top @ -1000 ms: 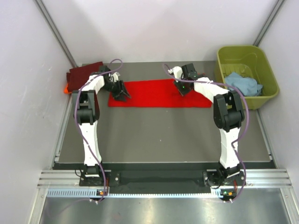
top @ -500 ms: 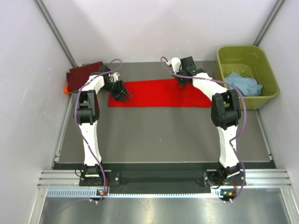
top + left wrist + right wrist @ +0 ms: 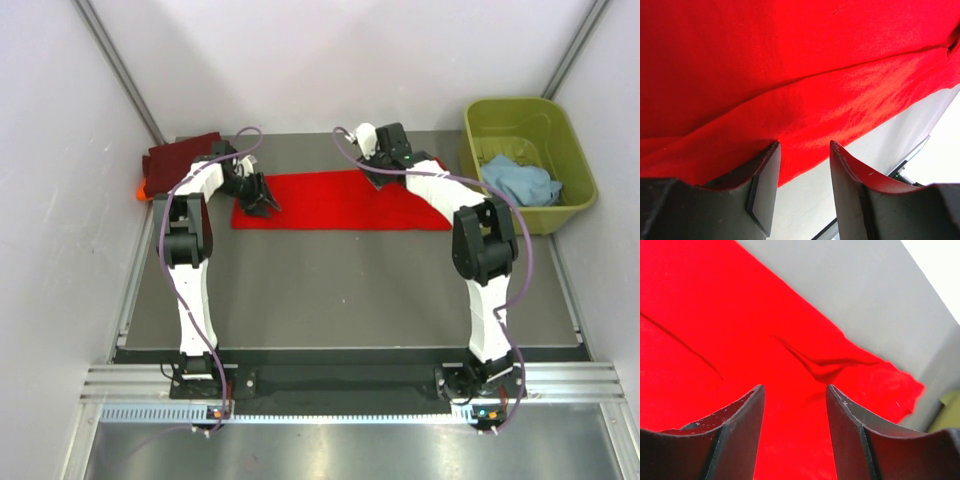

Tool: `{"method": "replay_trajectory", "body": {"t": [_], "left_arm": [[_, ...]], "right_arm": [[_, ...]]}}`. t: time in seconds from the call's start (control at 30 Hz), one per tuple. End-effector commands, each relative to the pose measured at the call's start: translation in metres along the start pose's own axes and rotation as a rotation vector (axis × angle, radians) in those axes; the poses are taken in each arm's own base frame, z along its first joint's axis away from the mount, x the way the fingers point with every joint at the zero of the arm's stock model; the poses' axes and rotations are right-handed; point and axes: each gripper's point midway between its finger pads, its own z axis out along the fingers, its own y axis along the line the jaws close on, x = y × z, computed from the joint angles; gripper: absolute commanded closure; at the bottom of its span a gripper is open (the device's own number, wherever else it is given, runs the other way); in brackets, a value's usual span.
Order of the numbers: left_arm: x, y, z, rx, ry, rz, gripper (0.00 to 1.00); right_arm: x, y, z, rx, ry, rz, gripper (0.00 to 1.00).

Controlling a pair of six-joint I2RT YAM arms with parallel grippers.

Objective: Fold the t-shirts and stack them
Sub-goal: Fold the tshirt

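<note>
Heads up, your right gripper (image 3: pixel 378 178) has slid over in the last second. It was over the right part of the red shirt (image 3: pixel 330 205), and now it sits at the shirt's far edge, near the top middle of the frame. In the wrist view its fingers are apart with nothing between them, just red cloth and a small wrinkle underneath.

Your left gripper (image 3: pixel 262 203) hasn't budged. It's parked at the left end of the shirt, fingers also spread, with the hem running right past the tips. I can't tell if they're actually touching the cloth.

The red shirt lies flat as a long strip across the back of the counter (image 3: pixel 350 290). The maroon shirt (image 3: pixel 180 158) is in the upper left corner with a bit of the orange shirt (image 3: pixel 141 190) peeking out below it. The blue shirt (image 3: pixel 520 180) is bunched in the green tub (image 3: pixel 575 212) at the upper right.

My read: with the right gripper moved inward, you're lining up a new grab point for the next fold. Neither gripper has hold of anything yet, so that fold hasn't started.
</note>
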Motion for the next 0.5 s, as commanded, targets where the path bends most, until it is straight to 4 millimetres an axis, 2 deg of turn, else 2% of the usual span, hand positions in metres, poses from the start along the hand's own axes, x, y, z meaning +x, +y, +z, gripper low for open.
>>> {"method": "replay_trajectory", "body": {"t": [0.0, 0.07, 0.1, 0.13, 0.17, 0.2, 0.23, 0.27, 0.3, 0.37, 0.4, 0.47], "left_arm": [[0.001, 0.002, -0.003, -0.026, -0.014, 0.022, 0.50], [0.002, 0.002, -0.003, -0.025, -0.013, 0.022, 0.50], [0.001, 0.003, -0.003, -0.028, -0.013, 0.022, 0.50], [0.001, 0.001, -0.006, -0.034, -0.018, 0.037, 0.49], [-0.003, 0.001, -0.010, -0.049, -0.034, 0.052, 0.49], [-0.005, -0.001, -0.013, -0.054, -0.045, 0.065, 0.48], [-0.010, -0.005, -0.020, -0.061, -0.064, 0.097, 0.46], [-0.021, -0.012, -0.028, -0.066, -0.097, 0.132, 0.46], [-0.027, -0.010, -0.034, -0.101, -0.118, 0.151, 0.45], [-0.044, -0.016, -0.052, -0.137, -0.180, 0.222, 0.42], [-0.050, -0.011, -0.059, -0.190, -0.203, 0.235, 0.41], [-0.060, -0.007, -0.072, -0.242, -0.243, 0.266, 0.39]], "right_arm": [[-0.037, -0.038, -0.050, 0.109, -0.115, 0.042, 0.48], [-0.028, -0.035, -0.056, 0.102, -0.096, 0.119, 0.48], [-0.020, -0.042, -0.058, 0.104, -0.085, 0.184, 0.48], [-0.016, -0.037, -0.059, 0.053, -0.087, 0.256, 0.46], [-0.009, -0.030, -0.063, 0.005, -0.073, 0.412, 0.45], [0.004, -0.041, -0.064, -0.013, -0.066, 0.512, 0.41], [0.004, -0.034, -0.069, -0.084, -0.079, 0.594, 0.39], [0.014, -0.029, -0.068, -0.111, -0.056, 0.689, 0.36], [0.025, -0.037, -0.068, -0.110, -0.039, 0.739, 0.32], [0.038, -0.038, -0.063, -0.136, -0.014, 0.807, 0.28], [0.049, -0.048, -0.060, -0.127, -0.002, 0.836, 0.25], [0.065, -0.054, -0.050, -0.111, 0.024, 0.868, 0.25]]}}
